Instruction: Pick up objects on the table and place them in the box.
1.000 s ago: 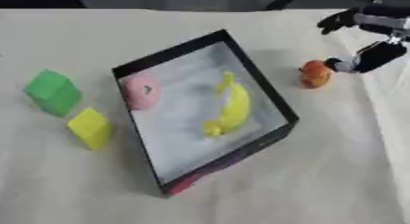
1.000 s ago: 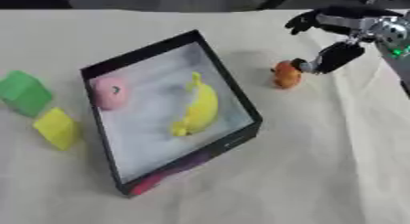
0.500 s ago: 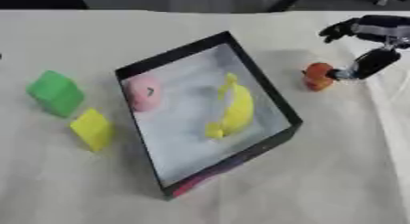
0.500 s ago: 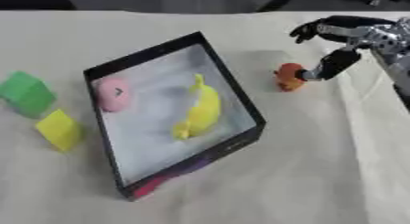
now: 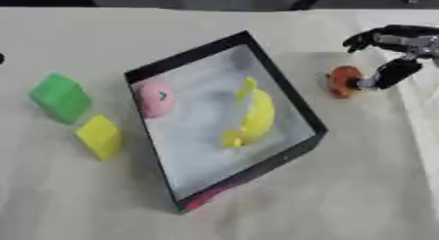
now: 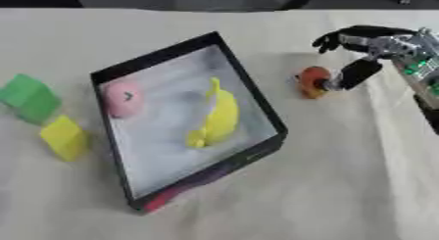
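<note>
A pale cloth covers the surface (image 5: 360, 195), and on it the black-walled box (image 5: 283, 94) sits turned at an angle, the biggest thing here. Inside lie a yellow banana (image 5: 253, 114) and a pink round object (image 5: 156, 98). Left of the box, well apart from it, a green block (image 5: 60, 97) and a yellow block (image 5: 100, 137) wait on the cloth. On the other side, just beside the box's right wall, sits a small orange-red object (image 6: 312, 81), not yet boxed.

The right hand (image 6: 364, 50) is at that object: the thumb looks to be touching its right side, while the other fingers (image 6: 330, 39) arch above and beyond it, spread apart, not closed round it. The left hand shows only a dark fingertip at the left edge.

The risk, as I see it: with only the thumb on it, the roundish piece may roll or get nudged toward the box wall before the fingers close, so the pinch lands off-centre and it slips out during the lift over the rim.
</note>
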You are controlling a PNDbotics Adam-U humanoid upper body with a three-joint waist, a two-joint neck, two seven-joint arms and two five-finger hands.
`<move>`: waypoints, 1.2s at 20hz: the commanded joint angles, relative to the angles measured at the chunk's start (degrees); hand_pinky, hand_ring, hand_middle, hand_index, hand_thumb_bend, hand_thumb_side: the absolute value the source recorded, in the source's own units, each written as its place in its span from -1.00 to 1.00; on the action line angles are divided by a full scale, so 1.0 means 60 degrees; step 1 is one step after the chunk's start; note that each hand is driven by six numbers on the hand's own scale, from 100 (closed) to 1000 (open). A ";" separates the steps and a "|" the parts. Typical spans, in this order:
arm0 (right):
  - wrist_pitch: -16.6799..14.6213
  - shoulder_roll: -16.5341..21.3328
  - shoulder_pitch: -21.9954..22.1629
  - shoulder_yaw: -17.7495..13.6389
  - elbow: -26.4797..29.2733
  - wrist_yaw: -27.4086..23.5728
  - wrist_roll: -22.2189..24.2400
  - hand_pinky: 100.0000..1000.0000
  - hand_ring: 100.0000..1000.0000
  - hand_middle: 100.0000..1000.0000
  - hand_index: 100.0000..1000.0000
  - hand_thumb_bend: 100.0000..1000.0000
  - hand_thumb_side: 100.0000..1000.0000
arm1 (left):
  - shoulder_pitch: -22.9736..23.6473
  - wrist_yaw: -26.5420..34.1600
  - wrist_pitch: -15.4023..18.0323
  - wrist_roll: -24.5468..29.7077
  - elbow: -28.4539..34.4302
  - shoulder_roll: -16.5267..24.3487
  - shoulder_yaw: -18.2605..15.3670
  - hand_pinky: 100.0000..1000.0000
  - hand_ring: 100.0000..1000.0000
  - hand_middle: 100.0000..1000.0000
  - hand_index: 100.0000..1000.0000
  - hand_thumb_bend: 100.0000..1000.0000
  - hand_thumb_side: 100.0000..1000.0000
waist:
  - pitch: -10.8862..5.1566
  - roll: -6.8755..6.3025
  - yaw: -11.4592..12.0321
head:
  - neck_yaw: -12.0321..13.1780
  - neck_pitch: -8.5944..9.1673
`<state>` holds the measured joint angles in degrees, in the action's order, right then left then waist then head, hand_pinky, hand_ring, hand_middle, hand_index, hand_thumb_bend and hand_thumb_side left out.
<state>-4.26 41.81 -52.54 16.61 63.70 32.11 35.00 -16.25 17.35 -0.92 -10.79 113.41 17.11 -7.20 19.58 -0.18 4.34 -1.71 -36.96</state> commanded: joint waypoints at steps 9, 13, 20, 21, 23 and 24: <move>-0.0153 0.0038 -0.0134 -0.0212 -0.0557 0.0561 -0.0104 0.89 0.79 0.36 0.69 -0.48 -0.57 | -0.0158 -0.0044 0.0011 0.0037 0.0197 0.0142 0.0012 0.57 0.50 0.51 0.56 -0.78 0.82 | 0.0050 0.0008 0.0039 | 0.0094 0.0140; -0.0119 0.0195 -0.0056 -0.0113 -0.0219 0.0360 -0.0119 0.81 0.63 0.06 0.43 -0.67 -0.50 | -0.0135 -0.0042 0.0008 0.0045 0.0197 0.0158 0.0024 0.56 0.50 0.51 0.56 -0.78 0.82 | 0.0016 0.0016 0.0010 | 0.0116 0.0122; 0.0262 0.0295 -0.0002 0.0026 0.0115 -0.0090 -0.0260 0.73 0.48 -0.08 0.29 -1.00 -0.50 | -0.0129 -0.0026 0.0013 0.0069 0.0197 0.0177 0.0042 0.56 0.50 0.51 0.56 -0.78 0.82 | -0.0042 0.0032 -0.0001 | 0.0124 0.0103; 0.0289 0.0309 0.0008 0.0044 0.0170 -0.0177 -0.0272 0.72 0.47 -0.08 0.28 -1.00 -0.52 | -0.0124 -0.0026 0.0009 0.0072 0.0197 0.0180 0.0045 0.56 0.50 0.51 0.56 -0.78 0.82 | -0.0048 0.0036 -0.0004 | 0.0131 0.0093; 0.0351 0.0335 0.0019 0.0081 0.0279 -0.0360 -0.0285 0.71 0.44 -0.10 0.27 -1.00 -0.56 | -0.0116 -0.0029 -0.0001 0.0083 0.0197 0.0183 0.0057 0.56 0.50 0.51 0.56 -0.78 0.82 | -0.0058 0.0041 -0.0006 | 0.0137 0.0081; 0.0387 0.0347 0.0021 0.0095 0.0344 -0.0459 -0.0297 0.71 0.44 -0.10 0.26 -1.00 -0.59 | -0.0114 -0.0031 -0.0006 0.0089 0.0197 0.0183 0.0063 0.56 0.50 0.51 0.56 -0.78 0.81 | -0.0063 0.0043 -0.0005 | 0.0139 0.0075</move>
<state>-2.28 41.65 -51.64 17.38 64.26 30.24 33.36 -16.65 17.35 -0.96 -10.52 113.41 17.11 -6.83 19.78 -0.18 4.33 -1.11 -36.68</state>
